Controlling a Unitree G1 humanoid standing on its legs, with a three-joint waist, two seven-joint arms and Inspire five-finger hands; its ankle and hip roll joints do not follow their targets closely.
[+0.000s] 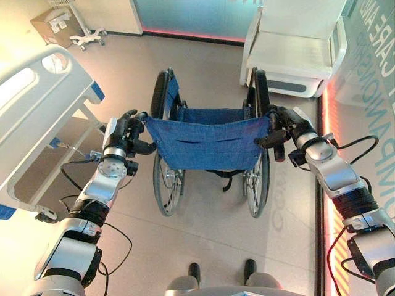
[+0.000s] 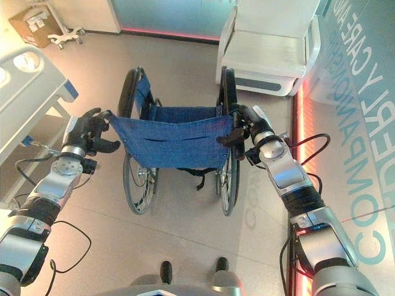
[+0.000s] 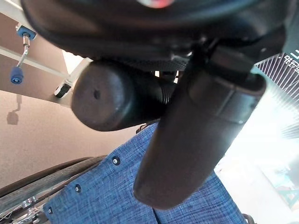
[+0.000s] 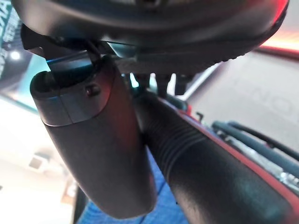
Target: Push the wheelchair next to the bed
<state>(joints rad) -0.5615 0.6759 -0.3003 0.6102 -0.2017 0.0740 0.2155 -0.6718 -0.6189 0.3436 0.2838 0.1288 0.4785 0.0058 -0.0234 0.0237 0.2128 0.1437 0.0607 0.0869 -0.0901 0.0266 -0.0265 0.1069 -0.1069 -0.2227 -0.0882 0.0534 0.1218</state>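
A: What stands at the far left?

B: A white, rail-sided hospital bed [image 1: 37,117] on castors, well apart from the chair, which is why the task looks barely begun.

A: And next to it?

B: The robot's left hand [image 1: 126,137], fingers curled round the black rubber push handle [image 3: 117,95] on that side, thumb sticking out.

A: Where is the chair itself?

B: The folding wheelchair with a blue fabric backrest [image 1: 207,143] sits mid-floor, straight ahead of the robot, its back turned toward it so both handles are in reach.

A: The other side?

B: The right hand [image 1: 279,129] wraps the ribbed black grip [image 4: 205,163] likewise. With both handles held, I judge it can steer leftward.

A: Beyond that?

B: A white cushioned armchair [image 1: 296,49] stands near the chair's right wheel; swinging could graze it.
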